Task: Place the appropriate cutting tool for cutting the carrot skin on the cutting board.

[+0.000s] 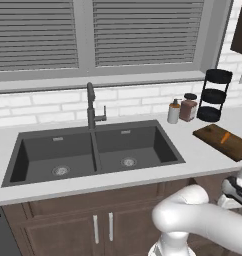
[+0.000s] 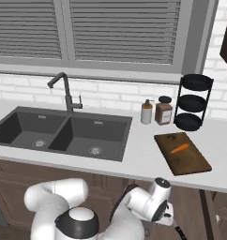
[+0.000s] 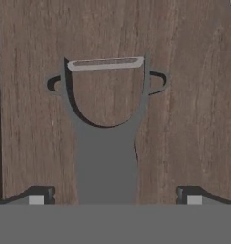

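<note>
A grey Y-shaped peeler (image 3: 108, 157) with a pale metal blade lies flat on a brown wooden surface in the hand view. My gripper (image 3: 115, 198) is open, and its dark fingertips (image 3: 38, 196) stand wide on either side of the peeler's handle without touching it. On the counter to the right of the sink lies the dark brown cutting board (image 2: 188, 164) (image 1: 237, 147). The small orange carrot (image 2: 179, 148) (image 1: 225, 137) rests on it. My wrist (image 2: 157, 201) hangs low, below the counter's front edge, under the board.
A dark double sink (image 1: 93, 150) with a tall faucet (image 1: 91, 107) takes up the counter's middle. A soap dispenser (image 1: 173, 111), a brown jar (image 1: 188, 108) and a black three-tier rack (image 1: 214, 95) stand at the wall behind the board. Cabinet doors (image 1: 103, 227) run below the counter.
</note>
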